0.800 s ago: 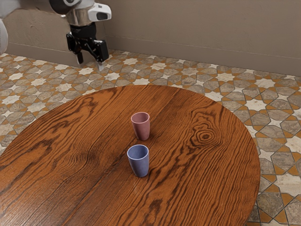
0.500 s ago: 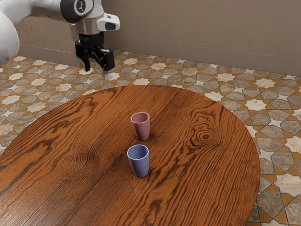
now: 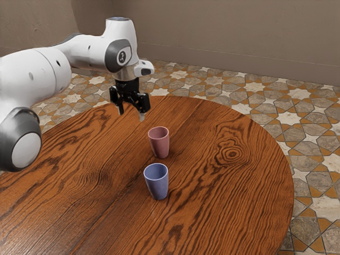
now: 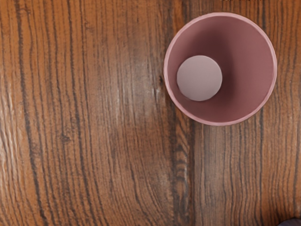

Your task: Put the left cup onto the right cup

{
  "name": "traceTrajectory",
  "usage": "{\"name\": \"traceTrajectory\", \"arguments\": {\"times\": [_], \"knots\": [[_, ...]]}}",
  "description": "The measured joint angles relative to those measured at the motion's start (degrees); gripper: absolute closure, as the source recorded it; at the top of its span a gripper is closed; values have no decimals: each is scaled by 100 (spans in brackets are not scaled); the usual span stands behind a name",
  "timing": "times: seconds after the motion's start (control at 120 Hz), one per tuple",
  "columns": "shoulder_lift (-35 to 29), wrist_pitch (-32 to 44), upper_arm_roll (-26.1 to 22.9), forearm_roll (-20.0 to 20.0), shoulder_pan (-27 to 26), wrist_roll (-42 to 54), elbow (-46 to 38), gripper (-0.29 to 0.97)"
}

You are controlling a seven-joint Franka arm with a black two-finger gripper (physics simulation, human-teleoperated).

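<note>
Gripper [image 3: 131, 111] open, empty, touching nothing, hovering above table [image 3: 239, 202] near pink cup [image 3: 159, 141].

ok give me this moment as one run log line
end effector: open, empty, above table near pink cup | pink cup: upright, untouched | blue cup: upright, apart | stack: not yet done

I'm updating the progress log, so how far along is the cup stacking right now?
Done: nothing yet; the pink cup and blue cup stand upright and apart on the table. In hand: the gripper hovers beside the pink cup, fingers open and empty. Remaining: grasp one cup, lift it, set it on the other.
</note>
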Motion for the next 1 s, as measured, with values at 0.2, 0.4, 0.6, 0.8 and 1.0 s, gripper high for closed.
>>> {"name": "traceTrajectory", "arguments": {"times": [0.2, 0.4, 0.6, 0.8, 1.0], "knots": [[111, 296, -137, -70, 15, -205, -19, 2], [35, 400, -354, -55, -10, -675, -210, 2], [103, 529, -527, 16, -15, -1234, -235, 2], [288, 636, -647, 156, -5, -1620, -180, 2], [492, 761, -824, 214, -2, -1893, -93, 3]]}}
